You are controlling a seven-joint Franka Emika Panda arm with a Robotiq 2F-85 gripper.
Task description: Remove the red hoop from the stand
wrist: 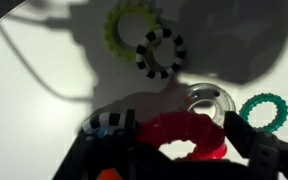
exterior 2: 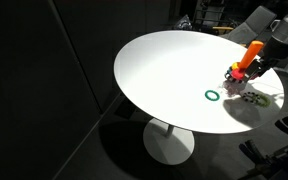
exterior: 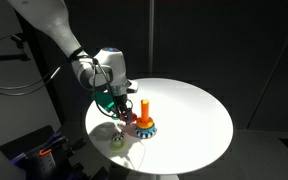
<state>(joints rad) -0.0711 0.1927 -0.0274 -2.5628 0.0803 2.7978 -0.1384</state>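
Low in the wrist view, the thick red hoop (wrist: 189, 138) is flanked by the gripper (wrist: 184, 150), closed on it; the orange-peg stand (exterior: 145, 119) (exterior 2: 246, 64) is shown in both exterior views.

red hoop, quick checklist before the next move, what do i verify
1. thick red doughnut-shaped hoop lies between the dark fingers in the wrist view: ok
2. fingers closed firmly on the hoop: ok
3. hoop lifted free of the orange-yellow peg stand: cannot tell
4. stand upright on the white round table: ok
5. thin green ring lying apart from the stand: ok
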